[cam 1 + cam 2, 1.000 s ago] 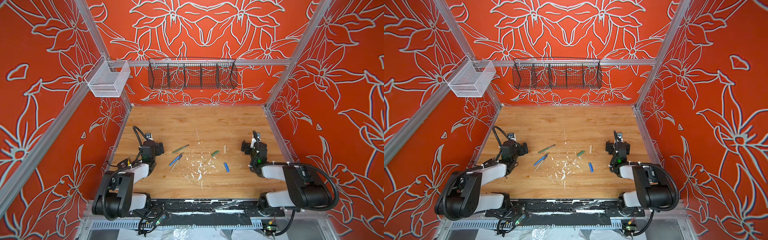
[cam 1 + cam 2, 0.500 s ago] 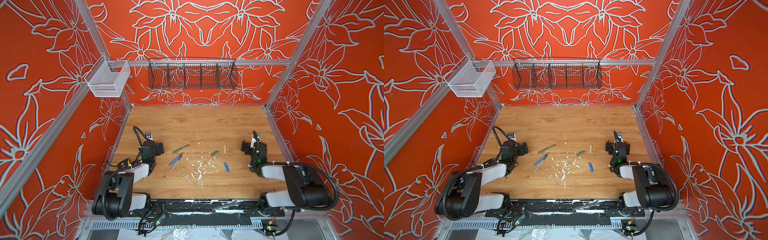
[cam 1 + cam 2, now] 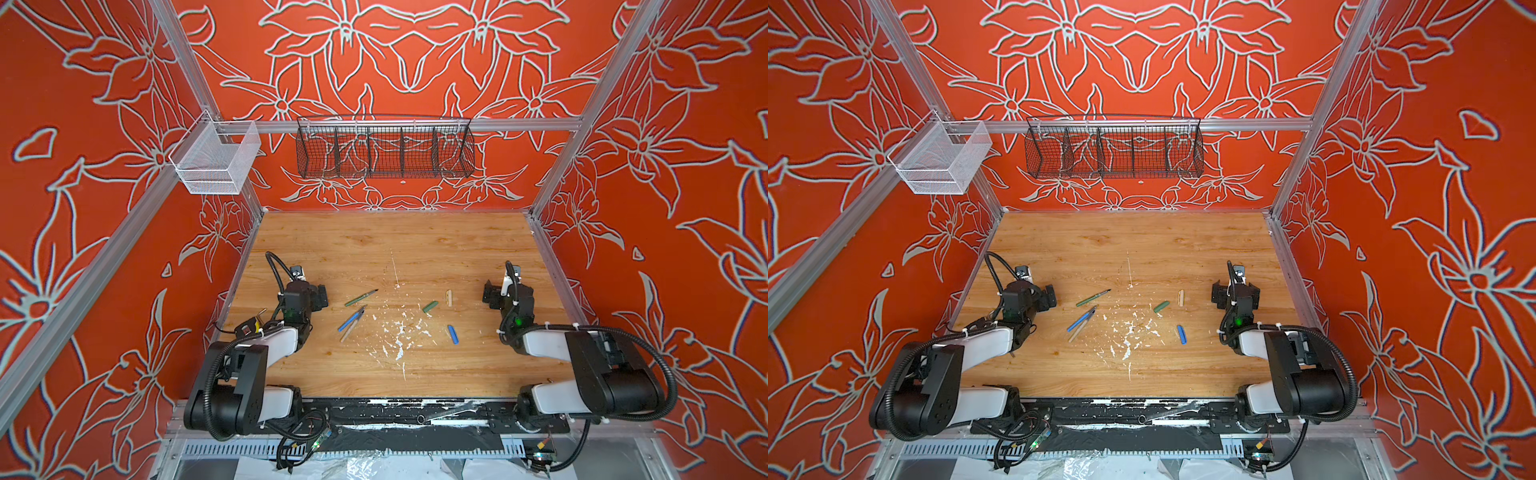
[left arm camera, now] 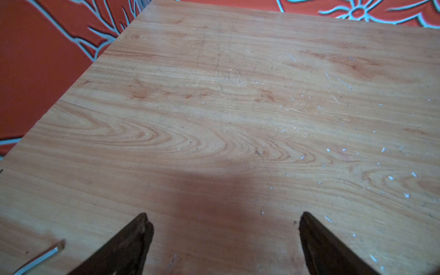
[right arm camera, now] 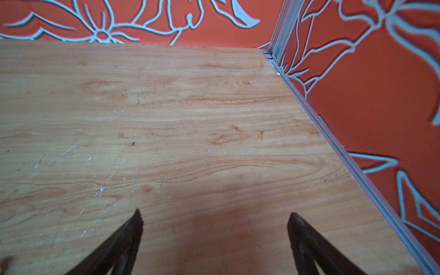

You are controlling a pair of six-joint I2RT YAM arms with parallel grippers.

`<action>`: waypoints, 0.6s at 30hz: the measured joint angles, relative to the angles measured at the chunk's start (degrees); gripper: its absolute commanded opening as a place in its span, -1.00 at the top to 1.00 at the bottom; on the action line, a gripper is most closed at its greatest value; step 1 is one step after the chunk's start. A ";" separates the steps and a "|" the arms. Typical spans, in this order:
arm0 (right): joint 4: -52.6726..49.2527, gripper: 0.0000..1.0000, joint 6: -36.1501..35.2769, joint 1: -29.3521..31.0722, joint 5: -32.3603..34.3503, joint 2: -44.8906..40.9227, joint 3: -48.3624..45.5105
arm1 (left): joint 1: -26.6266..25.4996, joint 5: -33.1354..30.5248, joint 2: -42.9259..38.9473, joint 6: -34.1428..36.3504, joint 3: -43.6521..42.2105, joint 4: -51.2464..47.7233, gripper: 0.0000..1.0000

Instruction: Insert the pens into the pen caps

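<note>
Both claws are wide open and hold nothing. Left gripper [image 4: 222, 217] hovers low over bare table [image 3: 374, 245] on the left side, right gripper [image 5: 214, 214] does the same on the right. Neither wrist view shows a pen or cap. No pen is capped, so the task looks to be at its start.

All pens lie flat, left of centre. Green pen [image 3: 360, 298] lies alone, dark tip toward the centre. Blue pen [image 3: 348, 323] and beige pen [image 3: 347, 333] lie just in front of it, side by side, touching or nearly so, tips close together. Caps are right of centre, well apart from the pens: green cap [image 3: 430, 306], beige cap [image 3: 449, 298] just beside it, blue cap [image 3: 453, 334] nearer the front edge. White flecks [image 3: 399, 332] are scattered between.

Risks:
- The blue and beige pens lie so close that closing on one likely drags or pinches the other.
- Pens are thin and flat on wood, so fingers can scrape the table or skid off.
- Caps are short and round. One may roll or twist in the grip, so mouth and tip misalign and the pen shoves the cap out.
- Beige on wood is low contrast, easy to miss.
- A colour mix-up is possible.
</note>
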 measured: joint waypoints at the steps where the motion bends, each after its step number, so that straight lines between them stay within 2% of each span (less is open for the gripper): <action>1: -0.09 -0.82 -0.15 0.00 -0.02 -0.07 0.04 | -0.02 -0.04 0.00 0.00 0.04 -0.09 -0.94; 4: -10.32 -0.73 -0.52 0.50 0.26 -2.58 4.81 | -0.02 -0.92 -0.63 -0.20 4.35 -7.52 -0.94; 8: -31.93 -0.58 3.74 1.03 -0.46 -6.01 22.71 | -0.02 -2.32 -3.56 -3.43 16.09 -20.35 -0.94; 11: -45.35 -0.52 9.40 2.51 -4.42 -6.64 34.40 | -0.02 0.39 -7.32 -6.45 20.98 -26.29 -0.94; 14: -55.65 -0.43 14.95 7.08 -10.19 -6.64 38.47 | -0.15 5.18 -11.43 -8.74 21.00 -30.91 -0.94; 18: -65.70 -0.32 21.55 15.93 -15.91 -6.12 36.79 | -1.03 11.26 -16.26 -11.04 18.53 -37.38 -0.94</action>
